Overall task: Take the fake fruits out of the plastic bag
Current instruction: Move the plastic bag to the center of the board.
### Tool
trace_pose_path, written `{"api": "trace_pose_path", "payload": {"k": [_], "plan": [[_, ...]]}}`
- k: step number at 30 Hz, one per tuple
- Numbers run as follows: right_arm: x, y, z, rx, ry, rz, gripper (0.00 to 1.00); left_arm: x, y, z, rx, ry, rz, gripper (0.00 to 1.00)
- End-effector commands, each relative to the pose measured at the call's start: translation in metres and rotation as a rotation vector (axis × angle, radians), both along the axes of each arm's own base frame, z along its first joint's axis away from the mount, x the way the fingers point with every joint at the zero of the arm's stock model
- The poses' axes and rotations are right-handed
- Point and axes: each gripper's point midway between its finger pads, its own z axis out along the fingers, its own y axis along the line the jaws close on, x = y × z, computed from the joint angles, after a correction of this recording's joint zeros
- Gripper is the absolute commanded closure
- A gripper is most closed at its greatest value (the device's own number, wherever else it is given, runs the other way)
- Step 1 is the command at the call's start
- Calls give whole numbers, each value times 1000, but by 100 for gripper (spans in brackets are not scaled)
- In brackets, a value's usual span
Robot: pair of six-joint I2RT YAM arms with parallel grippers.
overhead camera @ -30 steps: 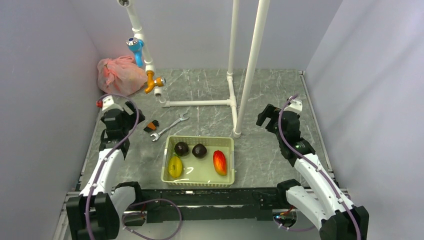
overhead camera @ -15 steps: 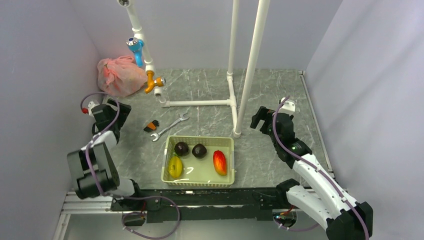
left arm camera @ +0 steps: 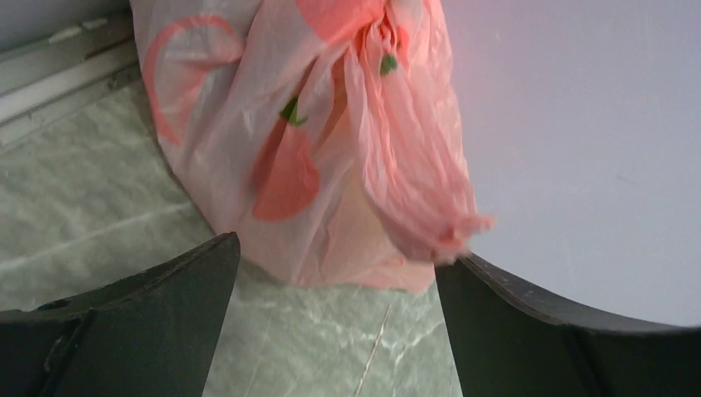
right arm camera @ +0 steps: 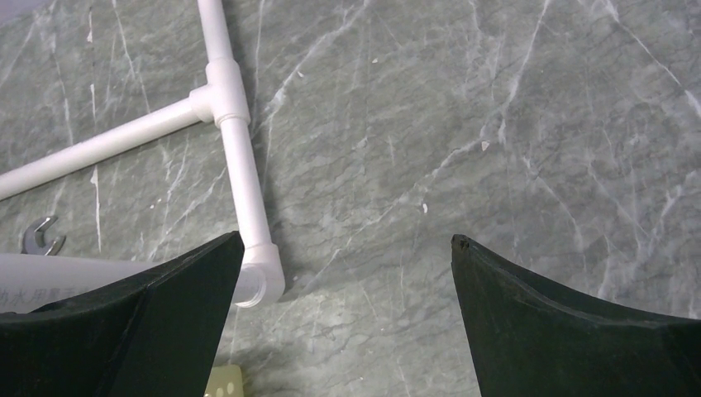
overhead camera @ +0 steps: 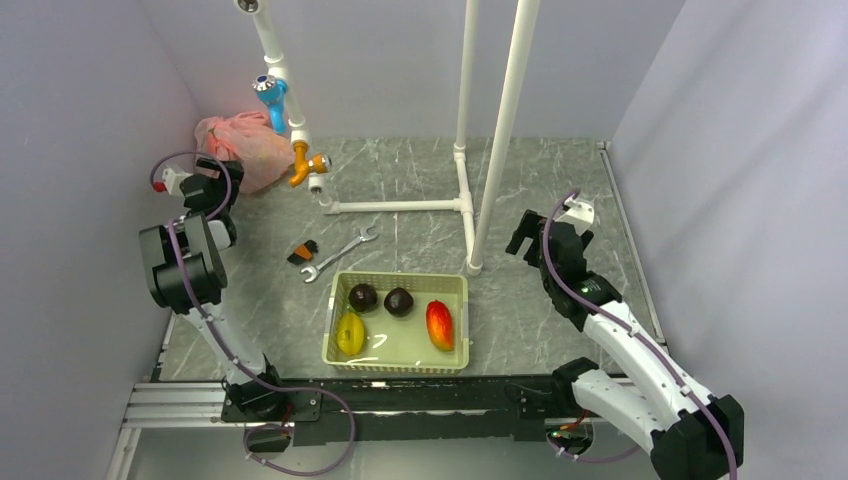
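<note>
Pink crinkly plastic bag sits bunched in the far-left corner of the marble table, against the wall | your left gripper faces it close up, jaws parted, empty | your right gripper hangs over the tabletop by the white pipe frame, jaws spread, empty.

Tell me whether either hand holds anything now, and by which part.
Nothing is held. The left hand is open, facing the plastic bag; the right hand is open over the table.
</note>
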Motion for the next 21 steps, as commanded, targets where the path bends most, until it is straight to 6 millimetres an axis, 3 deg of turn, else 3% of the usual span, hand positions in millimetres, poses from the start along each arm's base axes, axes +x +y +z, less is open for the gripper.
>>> {"api": "trace_pose_path", "payload": {"k": [1, 6, 17, 21], "plan": [[9, 2, 18, 7, -33, -22, 0, 28, 21, 39, 76, -131, 65, 7], [11, 5, 15, -10, -22, -20, 0, 45, 30, 23, 129, -84, 102, 10], [13, 5, 17, -25, -37, -27, 0, 73, 25, -18, 81, -23, 54, 37], [13, 5, 16, -31, -36, -28, 0, 79, 18, -15, 119, -24, -2, 68]]}}
